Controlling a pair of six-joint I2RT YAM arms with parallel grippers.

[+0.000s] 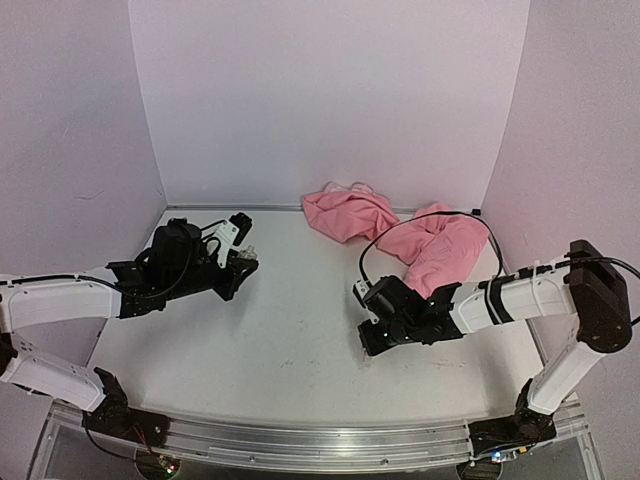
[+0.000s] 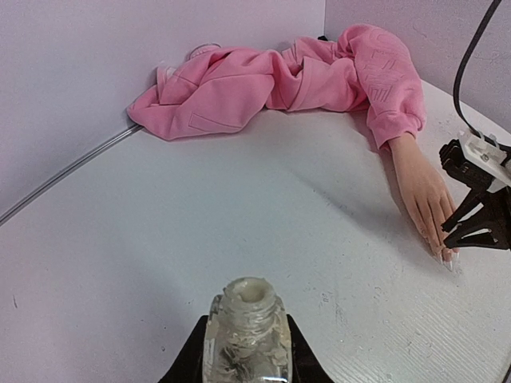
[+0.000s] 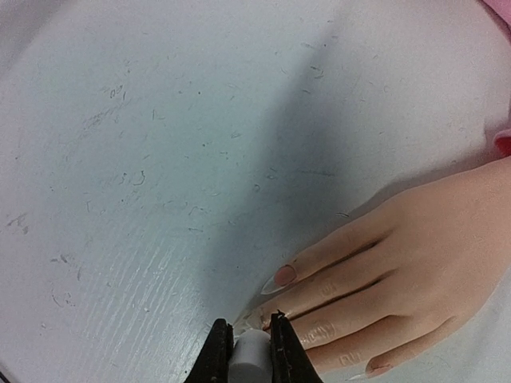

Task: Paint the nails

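Observation:
The beige mannequin hand [image 3: 407, 263] lies palm down on the white table, its wrist in a pink hoodie sleeve [image 2: 391, 88]. Its pale glossy nails [image 3: 283, 276] point toward my right gripper [image 3: 250, 345], which is shut on a white cap [image 3: 252, 359] held right at a fingertip; the brush tip is hard to make out. In the top view the right gripper [image 1: 372, 322] hides the hand. My left gripper [image 2: 246, 355] is shut on a small clear uncapped bottle [image 2: 247, 323], upright at the table's left [image 1: 243, 254]. The hand also shows in the left wrist view [image 2: 423, 187].
The crumpled pink hoodie [image 1: 400, 230] lies against the back wall, right of centre. A black cable [image 1: 430, 222] loops over it to the right arm. Pale walls enclose the table [image 1: 290, 340] on three sides.

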